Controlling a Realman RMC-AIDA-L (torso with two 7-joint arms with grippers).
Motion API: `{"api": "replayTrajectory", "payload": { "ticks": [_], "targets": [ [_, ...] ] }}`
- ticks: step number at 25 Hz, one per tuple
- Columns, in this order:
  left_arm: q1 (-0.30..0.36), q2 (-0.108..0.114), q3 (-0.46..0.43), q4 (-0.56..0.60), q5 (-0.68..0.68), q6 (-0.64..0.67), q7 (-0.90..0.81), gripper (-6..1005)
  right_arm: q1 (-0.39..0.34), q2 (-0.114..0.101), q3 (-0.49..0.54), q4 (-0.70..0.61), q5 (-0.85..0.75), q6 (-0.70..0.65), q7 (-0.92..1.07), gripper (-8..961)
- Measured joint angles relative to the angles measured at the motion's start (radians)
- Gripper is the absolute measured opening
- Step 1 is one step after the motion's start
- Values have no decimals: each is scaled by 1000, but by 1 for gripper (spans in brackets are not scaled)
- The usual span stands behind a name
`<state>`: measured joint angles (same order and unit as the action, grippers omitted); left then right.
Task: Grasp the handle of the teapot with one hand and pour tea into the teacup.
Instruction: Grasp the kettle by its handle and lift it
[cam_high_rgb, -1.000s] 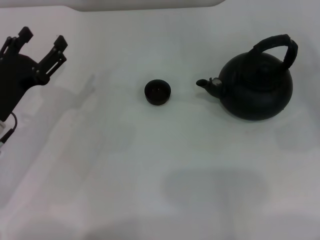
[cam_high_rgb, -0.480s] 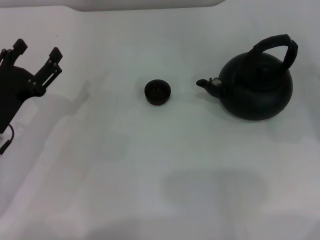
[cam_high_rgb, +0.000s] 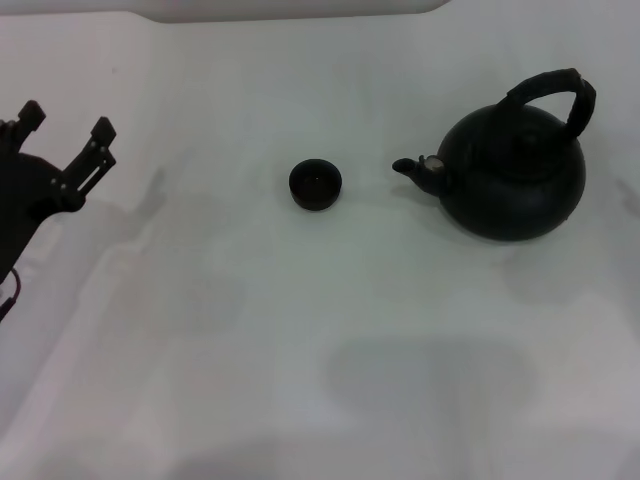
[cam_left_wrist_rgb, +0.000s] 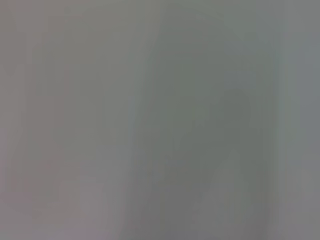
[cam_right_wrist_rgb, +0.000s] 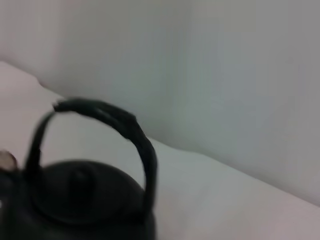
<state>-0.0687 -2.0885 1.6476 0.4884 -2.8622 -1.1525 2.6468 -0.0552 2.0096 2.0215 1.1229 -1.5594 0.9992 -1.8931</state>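
A white table (cam_high_rgb: 300, 330) fills the scene, bare across most of its surface. On its right side, seen from the robot's head, stands the teapot (cam_high_rgb: 515, 175), a round matte black pot sitting upright with its short spout pointing left toward the middle of the table and a small pale spot beside that spout. The handle (cam_high_rgb: 555, 95), a thick black arched hoop, rises over the pot's top and leans toward the far right; nothing touches it, and the right wrist view shows the same handle (cam_right_wrist_rgb: 125, 125) close up, arching above the pot's dark top against a pale wall. At the far left edge, well apart from both vessels, the left gripper (cam_high_rgb: 62, 140) hangs above the table with its two black fingers spread apart and holding nothing. The right gripper appears in no view. The teacup (cam_high_rgb: 315, 184), tiny, dark and handleless, rests upright near the table's middle, just left of the spout without touching it.
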Motion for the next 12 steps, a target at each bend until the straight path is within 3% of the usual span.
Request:
{"api": "replayTrajectory", "payload": {
  "ticks": [5, 12],
  "targets": [
    [-1, 0, 0, -35, -4, -20, 48, 878, 11, 1, -5, 7, -1, 43, 49, 843],
    [-9, -1, -5, -135, -29, -143, 107, 878, 37, 3, -51, 8, -2, 64, 81, 828]
  ]
}}
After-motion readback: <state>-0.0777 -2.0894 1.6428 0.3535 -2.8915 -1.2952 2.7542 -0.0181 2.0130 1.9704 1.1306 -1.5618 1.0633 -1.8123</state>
